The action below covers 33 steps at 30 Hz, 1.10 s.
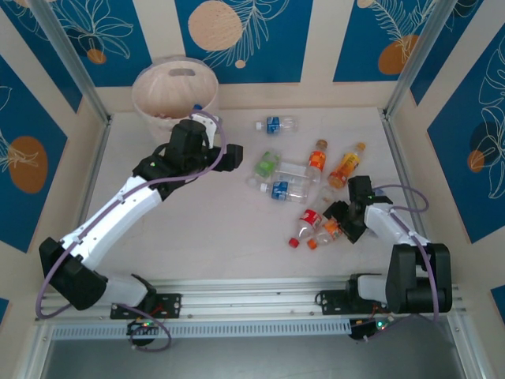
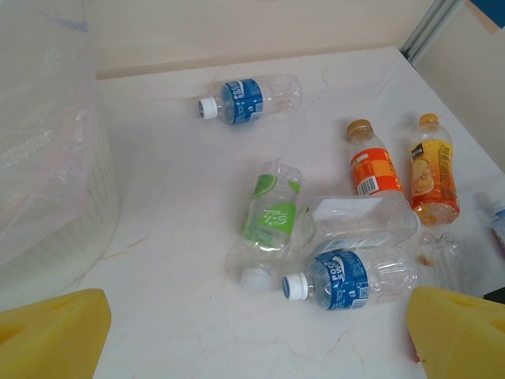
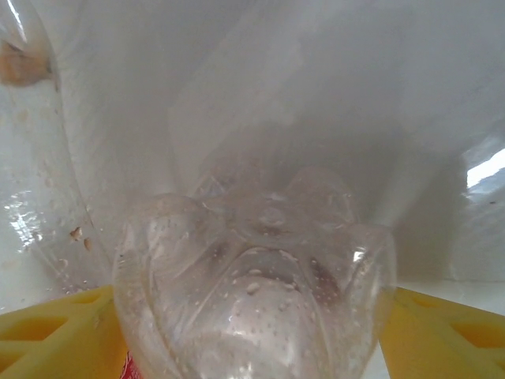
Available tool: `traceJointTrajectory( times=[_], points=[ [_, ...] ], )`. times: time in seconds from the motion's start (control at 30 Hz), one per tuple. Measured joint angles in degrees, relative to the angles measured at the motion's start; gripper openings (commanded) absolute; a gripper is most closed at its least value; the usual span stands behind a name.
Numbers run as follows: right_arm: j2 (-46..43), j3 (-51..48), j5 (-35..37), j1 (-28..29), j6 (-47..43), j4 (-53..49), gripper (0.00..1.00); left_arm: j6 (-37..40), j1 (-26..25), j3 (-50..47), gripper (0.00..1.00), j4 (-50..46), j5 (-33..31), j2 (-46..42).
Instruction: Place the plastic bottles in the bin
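While the left end effector (image 1: 230,158) is hanging wide open beside the bin (image 1: 146,95), with nothing between its yellow fingers (image 2: 55,332), the bottles are lying scattered over the white worktop (image 1: 197,237) to the bin's right.

The bin is standing at the far left corner. It is round, pale and translucent, with a slot cut-out near its far rim.

All the bottles are small, clear and on their sides:
- The far blue bottle (image 2: 248,99), white-capped, is lying alone near the back wall.
- The green bottle (image 2: 272,209) is resting in the middle.
- A crushed clear bottle (image 2: 363,217) is lying just beside the green one.
- The near blue bottle (image 2: 351,278) is lying just in front of that pair, with its white cap pointing left.
- The orange-label bottle (image 2: 372,167), gold-capped, is lying to their right.
- The juice bottle (image 2: 432,170) is lying side by side with it.
- The red bottle (image 1: 308,221) and an orange-cap bottle (image 1: 323,233) are lying together closer to the arms.

One more bottle with a bluish cap (image 1: 198,110) is showing at the bin's right rim; whether it is inside, I cannot tell.

The right end effector (image 1: 338,217) is sitting at the orange-cap bottle's base. In the right wrist view the dimpled clear base is filling the gap between both fingers. Whether they are pressing on it, I cannot tell.
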Motion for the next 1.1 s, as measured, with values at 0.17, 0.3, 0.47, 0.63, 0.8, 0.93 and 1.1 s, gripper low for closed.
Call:
traceJointTrajectory(
  times=[0.17, 0.3, 0.47, 0.63, 0.8, 0.93, 1.1],
  points=[
    [2.2, -0.8, 0.1, 1.3, 0.8, 1.4, 0.79, 0.0, 0.0, 0.0, 0.97, 0.0, 0.0, 0.0],
    [2.6, -0.5, 1.1, 1.7, 1.6, 1.0, 0.68, 0.0, 0.0, 0.0, 0.97, 0.0, 0.0, 0.3],
    [2.6, -0.4, 1.8, 1.8, 2.2, 1.0, 0.54, 0.0, 0.0, 0.0, 0.97, 0.0, 0.0, 1.0],
    [0.8, -0.4, 2.3, 2.0, 2.1, 0.5, 0.51, 0.0, 0.0, 0.0, 0.97, -0.1, 0.3, 2.3],
    [-4.6, 3.0, 3.5, 3.0, 1.4, -4.3, 0.51, 0.0, 0.0, 0.0, 0.99, 0.0, 2.8, 3.3],
    [-11.8, 9.7, 4.5, 5.4, 0.2, -8.2, 0.51, 0.1, 0.0, 0.0, 0.99, 0.1, 6.3, 3.3],
    [-15.0, 17.7, 4.1, 9.3, -1.9, -7.3, 0.51, 0.0, 0.0, 0.0, 1.00, 1.2, 13.8, 3.5]
  ],
)
